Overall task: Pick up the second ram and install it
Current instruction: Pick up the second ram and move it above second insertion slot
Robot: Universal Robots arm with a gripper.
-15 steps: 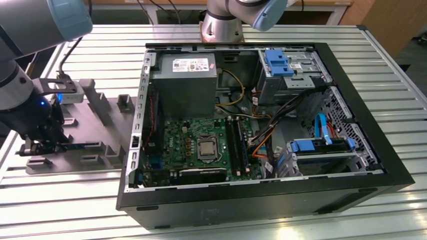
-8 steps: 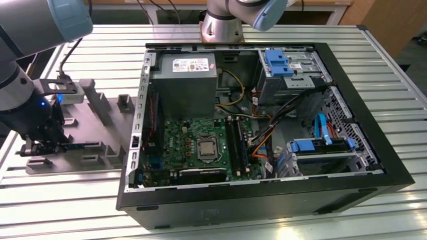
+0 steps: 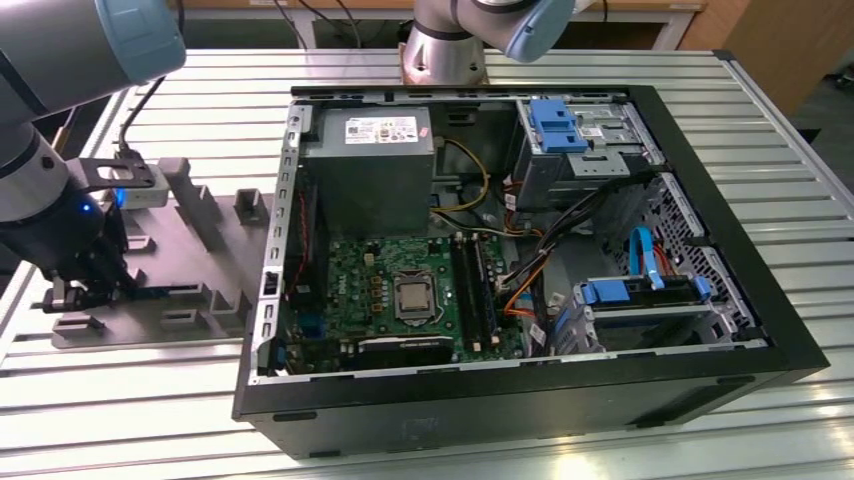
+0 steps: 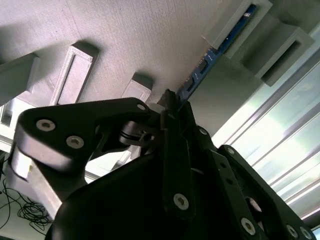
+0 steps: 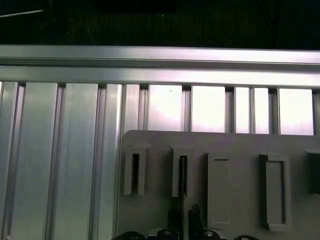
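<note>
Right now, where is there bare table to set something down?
Free: table slats at the exterior view's right of the computer case, and the corner in front of the grey plate. Crowded: the plate under the gripper, and inside the case.

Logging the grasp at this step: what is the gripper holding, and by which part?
Nothing yet: the gripper is still partly open around the second ram, near one end, while the stick sits in slots of the fixture plate.

ram (image 4: pixel 199 74) is blue, fixture plate (image 4: pixel 125 40) grey.
</note>
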